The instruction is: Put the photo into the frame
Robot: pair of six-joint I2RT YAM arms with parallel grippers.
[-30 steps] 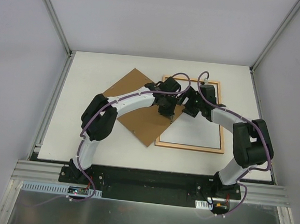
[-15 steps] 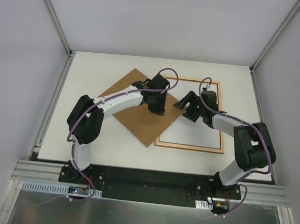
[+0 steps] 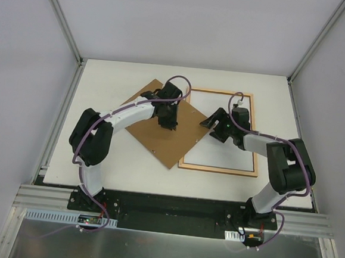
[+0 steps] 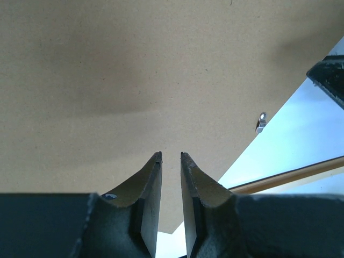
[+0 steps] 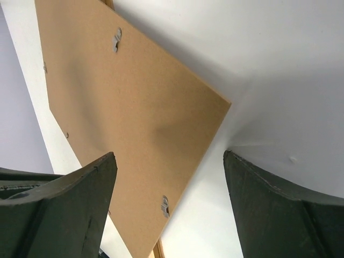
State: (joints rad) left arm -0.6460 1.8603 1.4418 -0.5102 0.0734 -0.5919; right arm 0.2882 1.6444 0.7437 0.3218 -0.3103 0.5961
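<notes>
The frame lay flat at the table's right, long axis running away from the arms, white inside. The board overlapped its left edge, turned diamond-wise. The right gripper stood wide apart, empty. The left gripper, narrowly parted and empty, had drawn leftward over the board.

A robot lab cell: plain grey walls, aluminium rails, a white worktop, arms bolted along the bottom edge.
</notes>
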